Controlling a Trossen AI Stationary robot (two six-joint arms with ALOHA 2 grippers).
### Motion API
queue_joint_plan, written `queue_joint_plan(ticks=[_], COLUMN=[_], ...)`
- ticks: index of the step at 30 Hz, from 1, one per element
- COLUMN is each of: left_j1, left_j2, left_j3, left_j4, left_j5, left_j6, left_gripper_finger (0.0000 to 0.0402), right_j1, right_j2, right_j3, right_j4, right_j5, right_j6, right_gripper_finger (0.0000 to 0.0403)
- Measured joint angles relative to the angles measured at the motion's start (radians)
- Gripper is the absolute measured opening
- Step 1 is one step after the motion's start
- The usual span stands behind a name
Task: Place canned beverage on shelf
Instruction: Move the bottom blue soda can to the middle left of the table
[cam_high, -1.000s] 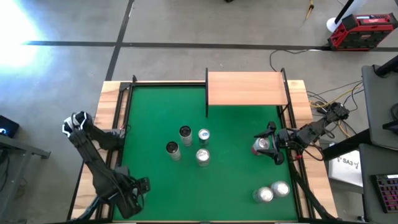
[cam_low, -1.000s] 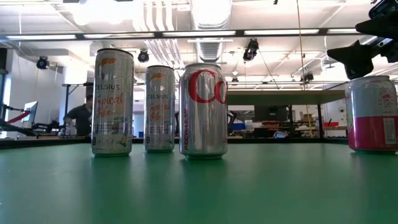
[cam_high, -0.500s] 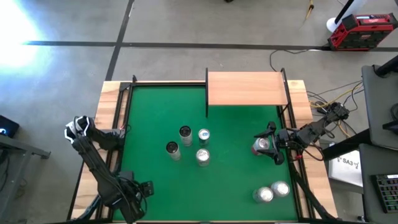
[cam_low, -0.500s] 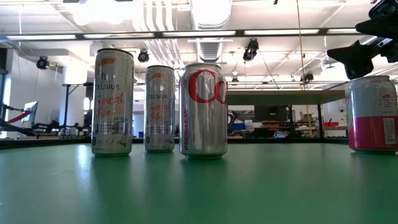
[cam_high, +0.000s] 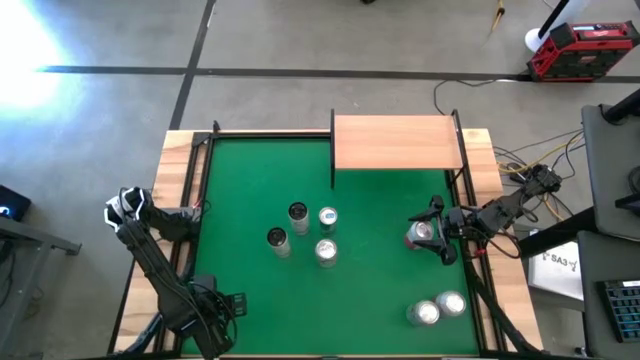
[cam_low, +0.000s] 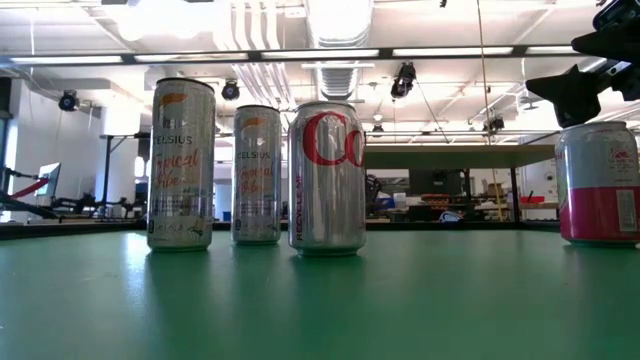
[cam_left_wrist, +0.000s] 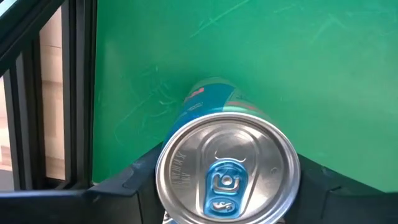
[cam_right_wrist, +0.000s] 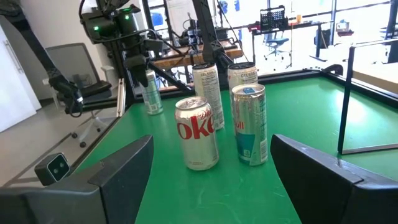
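Left wrist view: my left gripper (cam_left_wrist: 227, 202) is clamped on a teal can (cam_left_wrist: 227, 171) at the surface's (cam_high: 380, 290) near left corner. My right gripper (cam_high: 432, 237) hovers wide open by the right edge; the shelf (cam_high: 397, 142) spans the far right corner.

Bright, even light throughout. Long white ceiling strip lights (cam_low: 320, 52) blaze overhead in the low view, slightly blown out. A white glare patch (cam_high: 25, 35) washes the grey floor's corner from above. The silver can lid with blue tab (cam_left_wrist: 227, 171) gleams, close and soft-edged. Shadows on the green felt tabletop (cam_high: 250, 180) stay faint.
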Motion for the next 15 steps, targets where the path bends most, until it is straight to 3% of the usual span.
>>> queue_joint_plan(ticks=[6, 15], left_j1=[0.032, 0.153], left_j2=[0.003, 0.009], left_j3=[0.013, 0.062], left_j4=[0.003, 0.004], left_j5=[-0.005, -0.018], left_j6=[-0.047, 0.057], left_gripper_finger=[0.0215, 0.0215], right_j1=[0.0, 0.0], right_j2=[0.0, 0.0], right_j3=[0.0, 0.0], right_j4=[0.0, 0.0], right_j5=[0.0, 0.0], right_j6=[0.0, 0.0], right_gripper_finger=[0.0315, 0.0315])
